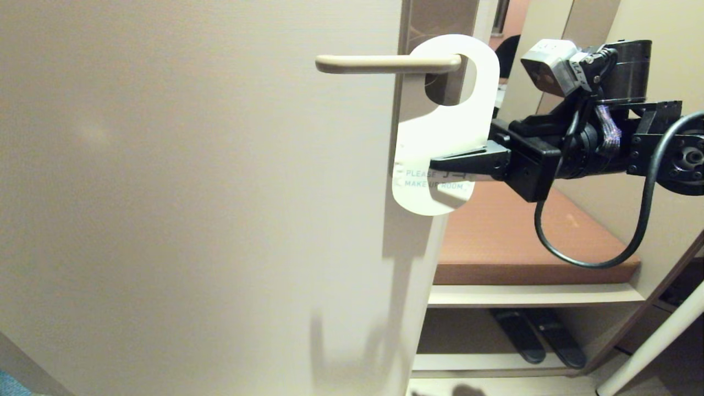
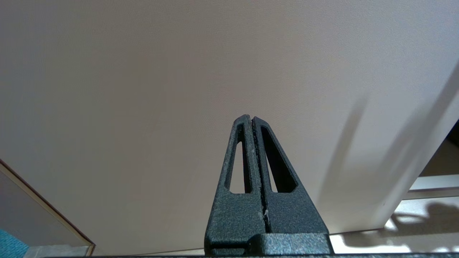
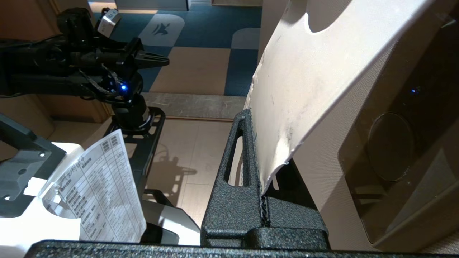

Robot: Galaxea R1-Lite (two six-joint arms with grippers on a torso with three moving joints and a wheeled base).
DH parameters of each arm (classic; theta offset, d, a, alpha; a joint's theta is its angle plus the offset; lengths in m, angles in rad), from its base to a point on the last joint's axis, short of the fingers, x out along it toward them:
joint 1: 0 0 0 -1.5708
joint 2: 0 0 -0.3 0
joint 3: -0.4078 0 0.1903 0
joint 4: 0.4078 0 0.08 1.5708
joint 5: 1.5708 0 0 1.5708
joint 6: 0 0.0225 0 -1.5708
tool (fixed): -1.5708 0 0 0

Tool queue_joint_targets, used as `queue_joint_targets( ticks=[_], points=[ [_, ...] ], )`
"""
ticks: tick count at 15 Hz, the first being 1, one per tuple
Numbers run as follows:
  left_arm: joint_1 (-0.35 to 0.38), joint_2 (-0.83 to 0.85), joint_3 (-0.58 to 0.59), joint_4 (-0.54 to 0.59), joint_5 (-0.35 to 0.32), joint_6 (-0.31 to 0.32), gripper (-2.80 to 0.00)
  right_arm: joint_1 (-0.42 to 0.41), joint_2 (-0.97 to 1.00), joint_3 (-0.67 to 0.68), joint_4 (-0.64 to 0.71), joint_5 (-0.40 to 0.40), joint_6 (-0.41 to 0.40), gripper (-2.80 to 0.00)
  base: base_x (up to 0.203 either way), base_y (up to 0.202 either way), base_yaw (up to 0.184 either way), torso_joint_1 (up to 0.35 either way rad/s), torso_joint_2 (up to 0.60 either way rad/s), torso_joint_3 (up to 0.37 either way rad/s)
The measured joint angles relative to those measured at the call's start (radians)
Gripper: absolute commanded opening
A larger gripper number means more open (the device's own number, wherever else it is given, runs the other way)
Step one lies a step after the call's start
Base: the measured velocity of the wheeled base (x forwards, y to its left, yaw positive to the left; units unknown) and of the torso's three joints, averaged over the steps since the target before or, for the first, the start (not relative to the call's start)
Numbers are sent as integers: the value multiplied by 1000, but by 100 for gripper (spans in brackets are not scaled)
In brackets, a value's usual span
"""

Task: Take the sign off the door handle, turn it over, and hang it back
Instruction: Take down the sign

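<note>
Head view: the white rounded oblong card sign [image 1: 440, 132], text "PLEASE MAKE UP ROOM" facing the camera, hangs by its hole on the slim cream-beige lever door handle [image 1: 385, 64], at the handle's elbow end, over the tall brown-grey plate [image 1: 440, 16] at the edge of the beige door [image 1: 192, 192]. The right claw [image 1: 440, 163], black, reaches in level from the right and is clamped shut on the sign's lower part, just above the printed text; the fingertips overlap the card's right half, and the sign's bottom lobe hangs below the claw. The right arm's wrist carries a grey camera block [image 1: 550, 66] and a looping black cable [image 1: 594, 242]. Beyond the door edge there is a reddish-brown shelf top [image 1: 495, 236], and below it a lower shelf with two dark flat items [image 1: 536, 335]; cannot tell what they are.

Left wrist view: the left claw [image 2: 252, 120], black and textured, has its fingers pressed together with nothing between them, and points at the plain beige door face [image 2: 179, 71]. It is well apart from the sign, which this view does not show. A bit of teal floor [image 2: 10, 247] shows in one corner.

Right wrist view: the right claw [image 3: 260, 186] is closed, with the white card sign [image 3: 304, 89] pinched between its fingers; the card's edge runs down into the seam where the fingers meet. The card stands off from the door, beside the dark brown-grey plate [image 3: 412, 125]. The curve of the sign's hole shows at the far end. In the background are the robot's left arm [image 3: 89, 61], a printed paper sheet [image 3: 104, 190] and blue-and-tan carpet tiles [image 3: 200, 46].
</note>
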Motion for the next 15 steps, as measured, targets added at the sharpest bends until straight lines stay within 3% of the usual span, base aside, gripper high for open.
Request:
queue_joint_targets(
  ticks=[11,15],
  points=[
    [0,0,0,0,0,0,-280,34,-26,4,8,-58,1,-280,0,0,0,0,0,0],
    [0,0,0,0,0,0,-280,34,-40,3,9,-129,48,-280,0,0,0,0,0,0]
  ],
)
